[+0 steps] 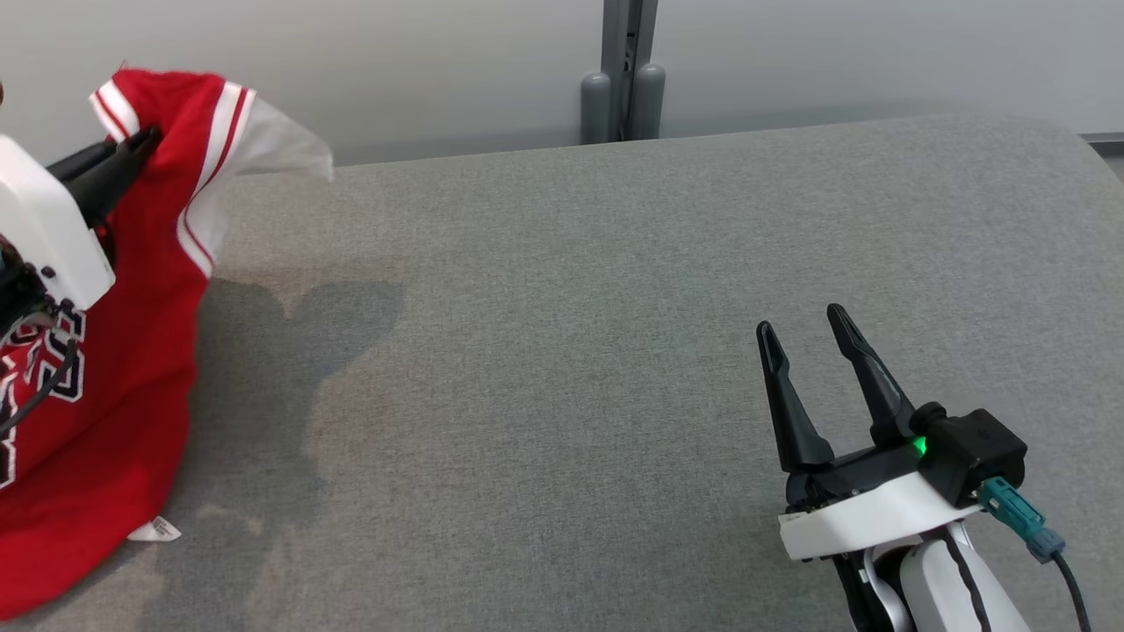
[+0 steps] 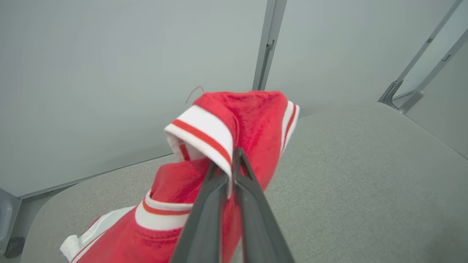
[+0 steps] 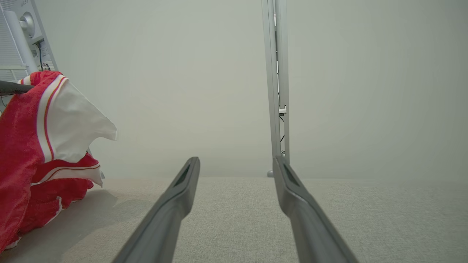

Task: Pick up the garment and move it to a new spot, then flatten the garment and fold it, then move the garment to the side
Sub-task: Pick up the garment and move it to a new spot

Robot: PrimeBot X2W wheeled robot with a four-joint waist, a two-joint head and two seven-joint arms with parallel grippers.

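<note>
Grey woven fabric is seen covering the worktop (image 1: pixel 571 351), which is backed by a pale grey wall (image 1: pixel 395 70) and a vertical metal post (image 1: pixel 623 70).

1. The left claw (image 1: pixel 132 149) is located at the far left of the head view. Its fingers are pressed together and clamped on the white-and-red striped trim of a red jersey (image 1: pixel 132 351). In the left wrist view, the trim is seen pinched between the fingers of the left claw (image 2: pixel 226 160), with the jersey (image 2: pixel 252 120) draped over their tips.
2. The jersey is held up at its upper part; its lower part rests on the worktop at the left edge. A white label (image 1: pixel 156 529) is exposed at the hem. A shadow (image 1: pixel 290 351) is cast on the worktop beside it.
3. The right claw (image 1: pixel 801 323) is positioned at the lower right, well apart from the jersey. Its fingers are spread wide, and nothing is held between them. A green indicator light (image 1: pixel 919 446) is lit at its base.
</note>
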